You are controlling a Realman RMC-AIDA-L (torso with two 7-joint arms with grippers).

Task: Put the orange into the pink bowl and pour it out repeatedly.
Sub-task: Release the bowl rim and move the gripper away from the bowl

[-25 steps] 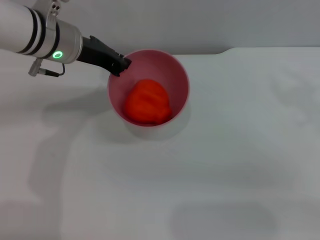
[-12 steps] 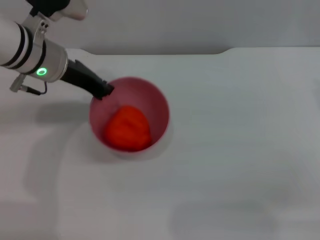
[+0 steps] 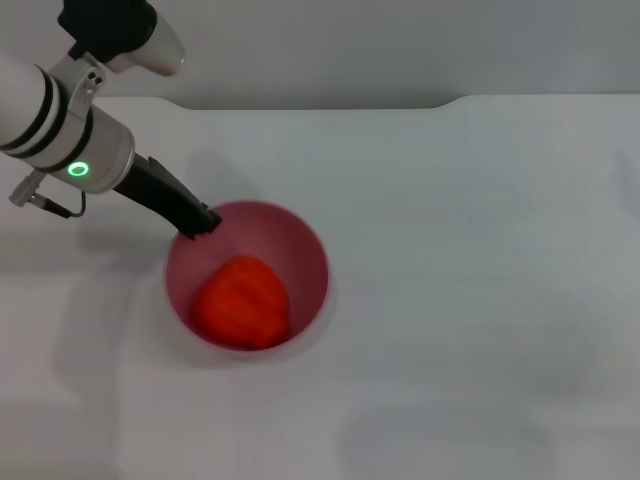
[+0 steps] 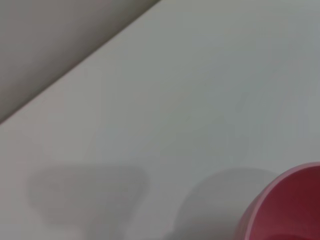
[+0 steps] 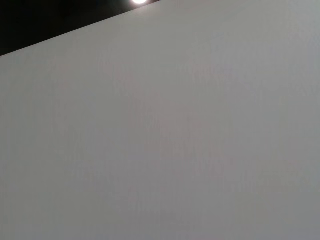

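Pink bowl: glossy, round, deep; upright just above table.
Orange: lumpy, matte, inside bowl.
Left hand: pinching bowl's rim.

glossy pink bowl, red-orange fruit — white table, black end effector

Pink bowl held over white table
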